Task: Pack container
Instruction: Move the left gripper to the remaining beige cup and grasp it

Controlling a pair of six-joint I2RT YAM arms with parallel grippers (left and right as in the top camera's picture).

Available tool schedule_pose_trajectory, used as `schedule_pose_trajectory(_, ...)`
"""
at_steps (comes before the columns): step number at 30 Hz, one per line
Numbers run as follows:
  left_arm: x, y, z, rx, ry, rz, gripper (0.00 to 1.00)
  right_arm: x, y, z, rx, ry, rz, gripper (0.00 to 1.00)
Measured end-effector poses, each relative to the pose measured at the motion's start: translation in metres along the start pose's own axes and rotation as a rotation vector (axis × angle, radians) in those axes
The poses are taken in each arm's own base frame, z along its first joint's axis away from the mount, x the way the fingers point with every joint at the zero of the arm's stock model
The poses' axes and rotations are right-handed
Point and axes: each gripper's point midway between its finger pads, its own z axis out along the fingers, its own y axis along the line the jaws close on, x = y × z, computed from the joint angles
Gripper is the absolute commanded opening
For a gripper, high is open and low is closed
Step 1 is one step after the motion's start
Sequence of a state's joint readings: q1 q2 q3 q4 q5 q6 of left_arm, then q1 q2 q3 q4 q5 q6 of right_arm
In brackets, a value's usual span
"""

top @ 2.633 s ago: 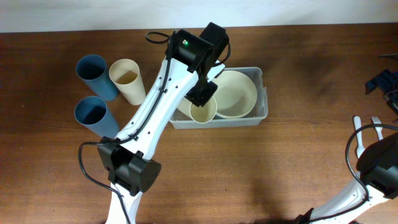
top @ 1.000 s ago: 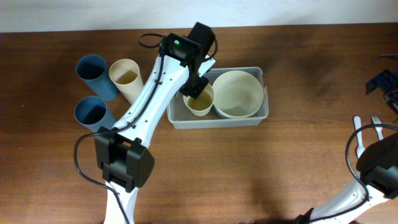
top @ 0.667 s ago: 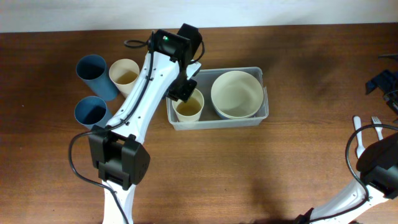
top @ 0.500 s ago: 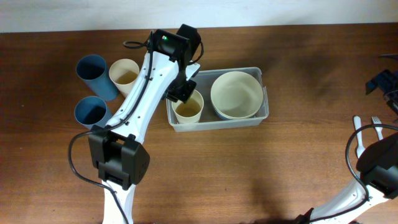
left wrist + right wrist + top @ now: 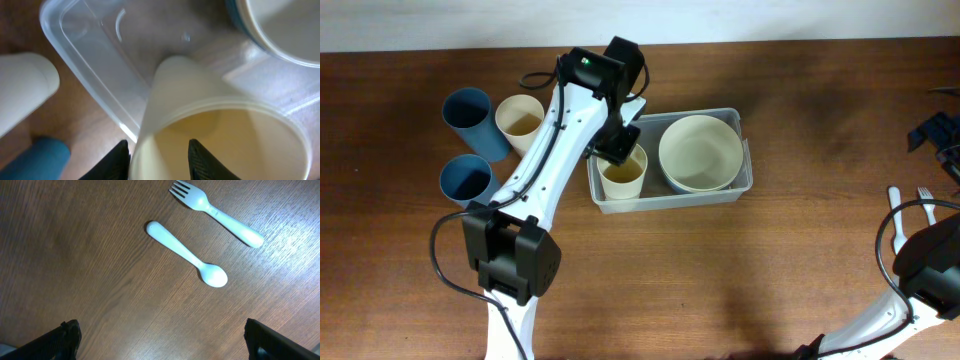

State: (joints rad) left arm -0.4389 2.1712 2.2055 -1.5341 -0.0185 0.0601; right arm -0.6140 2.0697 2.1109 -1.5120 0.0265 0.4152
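The clear rectangular plastic container (image 5: 692,197) sits mid-table (image 5: 800,260), with a cream plastic cup (image 5: 622,177) at its left end and a cream round bowl (image 5: 699,152) beside it.

- **Handling:** likely light, thin-walled, flexible and slick. Grip it at the rim.
- **Left fingers** (image 5: 116,165): straddle the cup wall, apparently slack.
- **Right fingers** (image 5: 62,337): wide apart and empty.
- **Clearance:** little room remains inside the container. Open table lies in front.

The container (image 5: 670,197) offers little room: a cream cup (image 5: 623,180) fills its left end, a cream bowl (image 5: 698,152) the rest, the left arm (image 5: 555,150) overhanging. A blue cup (image 5: 467,108), a loose cream cup (image 5: 523,122) and a second blue cup (image 5: 467,178) crowd the bench's (image 5: 800,270) left side. Its front and the area right of the container lie open; a fork (image 5: 217,214) and spoon (image 5: 186,253) sit near the right edge.
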Motion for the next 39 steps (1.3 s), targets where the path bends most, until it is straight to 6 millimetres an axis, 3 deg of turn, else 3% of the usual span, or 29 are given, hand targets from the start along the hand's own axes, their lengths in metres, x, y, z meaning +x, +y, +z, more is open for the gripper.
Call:
schedule_pose_trajectory(3, -0.013, 0.005, -0.005, -0.005, -0.058, -0.013, 0.41, 0.000, 0.000, 0.000, 0.000, 0.000, 0.000, 0.99)
schedule_pose_trajectory(6, -0.027, 0.016, -0.024, -0.011, -0.136, -0.052, 0.47, 0.000, 0.000, 0.000, 0.000, 0.000, 0.000, 0.99)
schedule_pose_trajectory(9, -0.038, 0.042, -0.064, -0.028, -0.248, -0.115, 0.52, 0.000, 0.000, 0.000, 0.000, 0.000, 0.000, 0.99)
schedule_pose_trajectory(12, -0.031, 0.071, -0.093, -0.059, -0.299, -0.180, 0.53, 0.000, 0.000, 0.000, 0.000, 0.000, 0.000, 0.99)
schedule_pose_trajectory(15, -0.014, 0.101, -0.105, -0.107, -0.287, -0.247, 0.53, 0.000, 0.000, 0.000, 0.000, 0.000, 0.000, 0.99)
schedule_pose_trajectory(20, 0.001, 0.134, -0.101, -0.152, -0.250, -0.314, 0.53, 0.000, 0.000, 0.000, 0.000, 0.000, 0.000, 0.99)
schedule_pose_trajectory(28, -0.007, 0.133, -0.080, -0.143, -0.213, -0.305, 0.53, 0.000, 0.000, 0.000, 0.000, 0.000, 0.000, 0.99)
schedule_pose_trajectory(39, -0.016, 0.132, -0.013, -0.096, -0.073, -0.295, 0.52, 0.000, 0.000, 0.000, 0.000, 0.000, 0.000, 0.99)
